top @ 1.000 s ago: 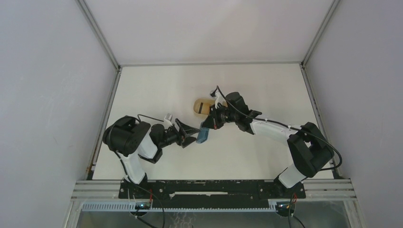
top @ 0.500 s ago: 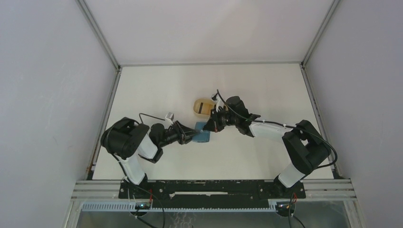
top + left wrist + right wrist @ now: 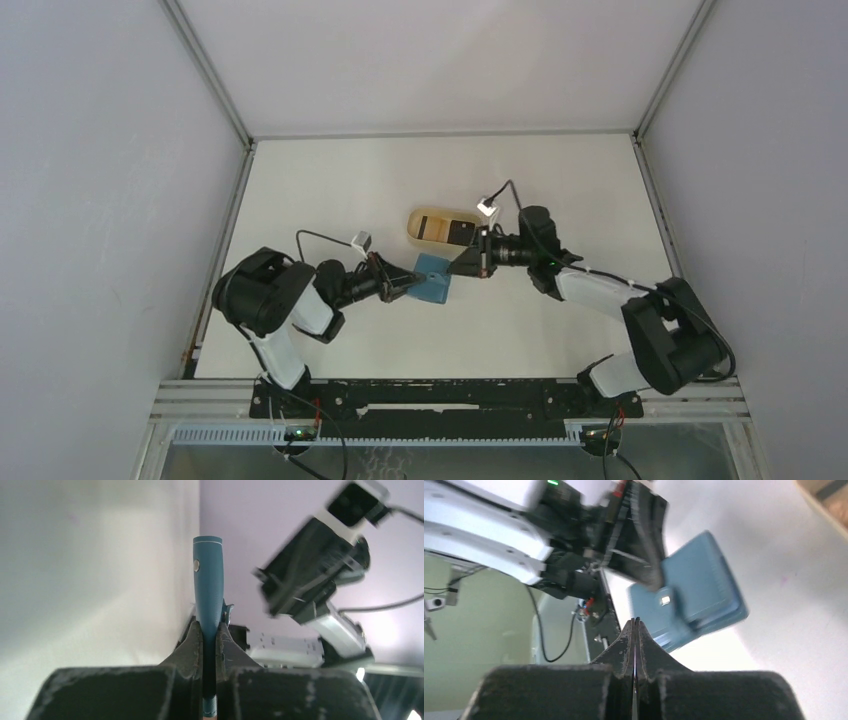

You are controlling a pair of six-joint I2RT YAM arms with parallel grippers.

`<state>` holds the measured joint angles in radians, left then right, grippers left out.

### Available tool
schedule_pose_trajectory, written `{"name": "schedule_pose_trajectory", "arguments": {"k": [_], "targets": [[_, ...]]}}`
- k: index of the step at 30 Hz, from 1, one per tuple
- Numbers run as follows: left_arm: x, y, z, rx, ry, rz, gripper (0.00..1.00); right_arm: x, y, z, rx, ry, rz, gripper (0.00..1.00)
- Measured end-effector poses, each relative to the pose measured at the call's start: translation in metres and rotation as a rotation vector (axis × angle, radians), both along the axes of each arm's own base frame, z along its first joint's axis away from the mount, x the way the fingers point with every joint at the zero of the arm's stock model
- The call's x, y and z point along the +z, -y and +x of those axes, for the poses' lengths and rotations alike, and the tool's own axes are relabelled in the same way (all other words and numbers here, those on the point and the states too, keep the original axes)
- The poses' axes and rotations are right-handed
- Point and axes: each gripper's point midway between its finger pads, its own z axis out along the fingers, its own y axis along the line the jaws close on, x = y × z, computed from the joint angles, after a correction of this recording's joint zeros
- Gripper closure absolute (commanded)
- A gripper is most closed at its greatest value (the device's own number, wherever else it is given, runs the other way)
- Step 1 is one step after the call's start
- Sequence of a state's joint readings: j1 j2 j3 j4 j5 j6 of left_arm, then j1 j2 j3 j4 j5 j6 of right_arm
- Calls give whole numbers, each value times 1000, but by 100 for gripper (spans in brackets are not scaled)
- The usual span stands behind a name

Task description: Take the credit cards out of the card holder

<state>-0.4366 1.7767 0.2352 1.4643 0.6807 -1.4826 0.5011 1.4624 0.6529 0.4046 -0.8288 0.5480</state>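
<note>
The left pincer (image 3: 405,287), which stood spread beside the wallet (image 3: 433,289) a second ago, has closed. The left wrist view shows its two fingers pressed onto the near edge of the folded blue wallet, which runs straight out ahead of the tips with its snap button facing sideways. The wallet is held up clear of the counter (image 3: 560,180). Beyond the wallet, up and to the right of that pincer, the beige tray (image 3: 425,215) is now uncovered. It holds a small dark patch too small to identify. The right pincer (image 3: 468,262) was crowded against the wallet a moment ago and has drawn back to the right. Its tips are pressed together with nothing seen between them, pointing at the wallet's far edge from just beside it, and the tray sits just behind it. So the hold has passed to the left arm, apparently to steady the wallet. It is still folded and no cards show, so opening it and pulling them out remains to be done.
</note>
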Motion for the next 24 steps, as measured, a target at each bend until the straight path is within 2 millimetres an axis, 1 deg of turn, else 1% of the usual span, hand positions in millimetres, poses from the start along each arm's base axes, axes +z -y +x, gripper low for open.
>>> {"name": "schedule_pose_trajectory", "arguments": {"k": [2, 5, 7, 8, 9, 10, 11, 13, 16, 17, 19, 22, 24], "targets": [[-10, -7, 9, 50, -27, 24, 100, 23, 11, 0, -1, 6, 65, 100], [-30, -19, 19, 123, -88, 66, 100, 64, 25, 2, -5, 66, 174, 100], [-37, -24, 21, 147, -109, 85, 100, 86, 33, -4, 10, 102, 228, 100], [-39, -25, 22, 153, -114, 90, 100, 89, 35, -5, 9, 106, 234, 86], [-40, -26, 22, 157, -115, 96, 100, 91, 36, -7, 12, 116, 228, 64], [-41, -26, 22, 160, -117, 100, 100, 91, 34, -9, 13, 120, 210, 48], [-42, -26, 22, 160, -116, 106, 100, 88, 30, -10, 9, 121, 181, 38], [-45, -27, 21, 159, -125, 122, 100, 81, 15, -12, 13, 141, 102, 32], [-43, -28, 19, 155, -113, 157, 100, 69, -11, -20, 39, 180, -8, 30], [-40, -28, 18, 153, -99, 170, 100, 63, -16, -21, 41, 190, -43, 31], [-33, -28, 18, 151, -67, 192, 100, 46, -26, -25, 44, 200, -130, 31], [-19, -28, 20, 145, -17, 217, 100, 20, -28, -23, 25, 201, -244, 35], [-15, -27, 22, 143, -2, 227, 100, 3, -27, -22, 16, 204, -315, 38]]}}
